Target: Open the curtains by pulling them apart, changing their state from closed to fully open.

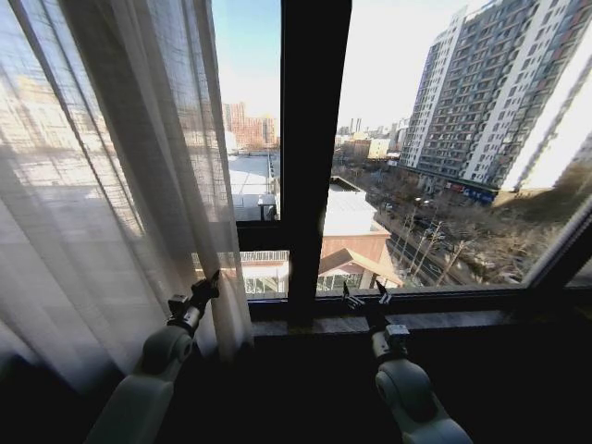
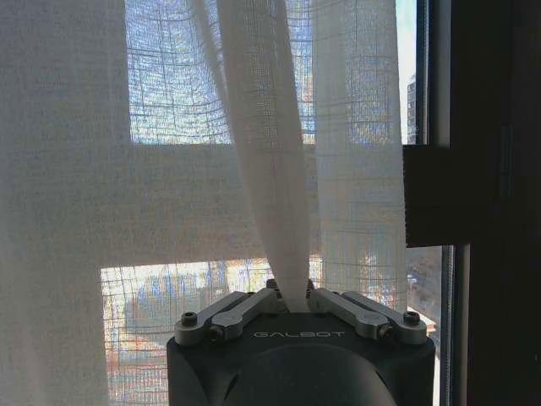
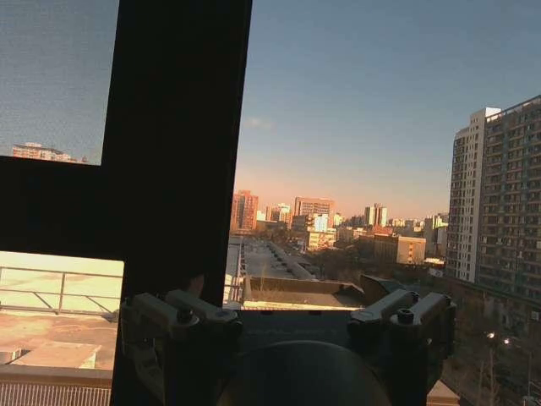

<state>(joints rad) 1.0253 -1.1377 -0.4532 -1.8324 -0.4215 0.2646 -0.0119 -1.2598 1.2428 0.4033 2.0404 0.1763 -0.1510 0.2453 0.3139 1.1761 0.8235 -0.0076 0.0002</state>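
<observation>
Head view: the curtains (image 1: 120,176) are seen gathered over the left part of the window, while the glass to the right of the dark window frame (image 1: 314,139) is bare, with the city in plain sight. The left pincer (image 1: 205,289) is raised at the inner edge of the fabric, near its lower part. In the left wrist view a pleat of the curtains (image 2: 270,169) is seen drawn down between the fingers of the left pincer (image 2: 292,300), which are closed on it. The right pincer (image 1: 367,298) is held near the sill by the frame's upright; in the right wrist view the right pincer (image 3: 292,317) stands wide and nothing is held in it. The step in hand is judged to be the drawing of the left panel outward. A steady pull toward the robot's left is called for next, with the grip kept firm so the thin cloth is not let slip.
</observation>
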